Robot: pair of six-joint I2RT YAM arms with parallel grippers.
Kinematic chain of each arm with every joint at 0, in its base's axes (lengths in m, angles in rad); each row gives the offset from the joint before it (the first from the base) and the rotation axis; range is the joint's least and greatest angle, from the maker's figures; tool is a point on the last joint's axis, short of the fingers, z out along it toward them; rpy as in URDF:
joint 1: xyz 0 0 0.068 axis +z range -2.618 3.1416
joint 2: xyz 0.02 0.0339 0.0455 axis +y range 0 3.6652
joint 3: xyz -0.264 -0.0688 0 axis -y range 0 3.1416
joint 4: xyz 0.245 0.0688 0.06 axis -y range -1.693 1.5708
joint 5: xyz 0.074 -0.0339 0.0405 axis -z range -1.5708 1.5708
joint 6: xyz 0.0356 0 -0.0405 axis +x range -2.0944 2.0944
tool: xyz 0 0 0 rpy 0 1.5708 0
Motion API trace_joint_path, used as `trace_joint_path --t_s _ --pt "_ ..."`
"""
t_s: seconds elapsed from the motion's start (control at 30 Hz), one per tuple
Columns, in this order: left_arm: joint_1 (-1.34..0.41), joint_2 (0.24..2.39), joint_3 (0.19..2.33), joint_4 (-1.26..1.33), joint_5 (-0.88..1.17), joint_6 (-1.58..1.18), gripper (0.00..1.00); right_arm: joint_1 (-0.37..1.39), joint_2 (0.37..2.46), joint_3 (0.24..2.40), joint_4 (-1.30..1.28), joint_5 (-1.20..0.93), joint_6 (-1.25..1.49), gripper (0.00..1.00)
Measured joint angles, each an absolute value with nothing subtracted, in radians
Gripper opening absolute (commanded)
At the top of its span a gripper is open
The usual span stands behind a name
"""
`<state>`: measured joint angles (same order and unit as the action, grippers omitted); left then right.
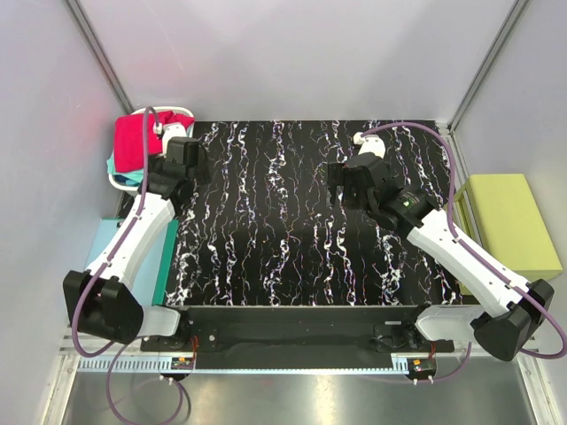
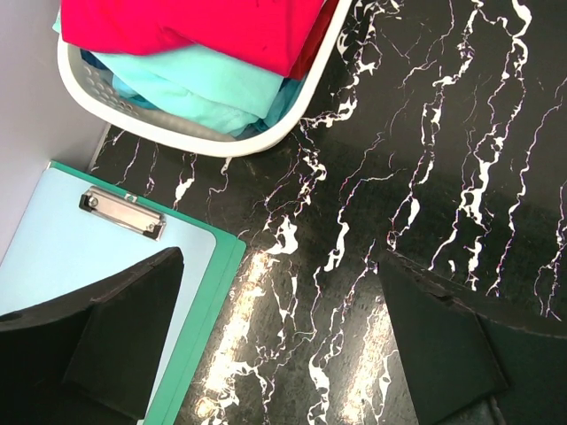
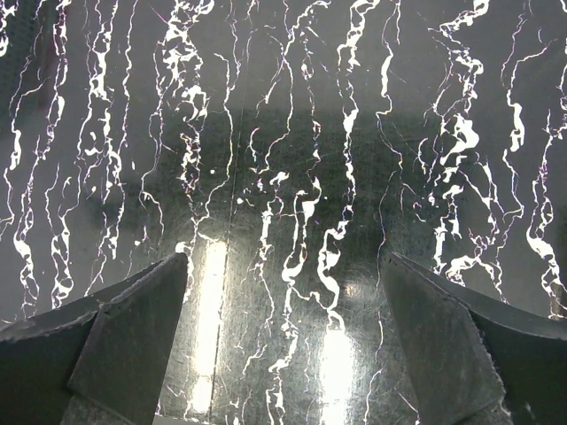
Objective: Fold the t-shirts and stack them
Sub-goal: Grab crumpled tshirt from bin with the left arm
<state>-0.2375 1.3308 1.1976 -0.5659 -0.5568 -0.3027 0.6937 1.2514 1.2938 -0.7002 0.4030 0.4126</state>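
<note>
red t-shirt (image 2: 195, 22) and turquoise t-shirt (image 2: 208, 84) cut off in far-left corner basket (image 2: 204, 146), I count two, left gripper (image 2: 282, 266), right gripper (image 3: 288, 261) wide open, empty

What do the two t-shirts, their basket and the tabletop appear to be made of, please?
Red t-shirt and turquoise t-shirt: soft matte cloth, going by their folds. Basket: probably white plastic, with a smooth rim and perforated wall. Tabletop: glossy black with white marble-like veins; the glare suggests a polished or laminated surface.

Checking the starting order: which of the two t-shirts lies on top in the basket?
The crimson-red t-shirt lies on top; the turquoise t-shirt shows only beneath it, both inside the white basket.
</note>
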Motion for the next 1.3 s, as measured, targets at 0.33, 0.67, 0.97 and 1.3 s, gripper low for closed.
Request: trace_joint_path --t_s 0.33,0.67,0.97,1.3 --pt "-0.237 1.412 1.273 -0.575 -0.557 -0.303 0.99 0.694 1.251 1.294 -0.7 0.408 0.411 1.0" --pt "-0.125 1.537 1.459 -0.612 -0.548 -0.324 0.88 0.694 1.25 1.298 -0.705 0.41 0.399 1.0" --pt "-0.034 1.788 1.617 -0.666 -0.546 -0.341 0.48 0.694 1.198 1.285 -0.733 0.41 0.408 1.0" --pt "-0.035 1.956 1.787 -0.72 -0.537 -0.331 0.6 0.694 1.168 1.25 -0.741 0.401 0.416 1.0"
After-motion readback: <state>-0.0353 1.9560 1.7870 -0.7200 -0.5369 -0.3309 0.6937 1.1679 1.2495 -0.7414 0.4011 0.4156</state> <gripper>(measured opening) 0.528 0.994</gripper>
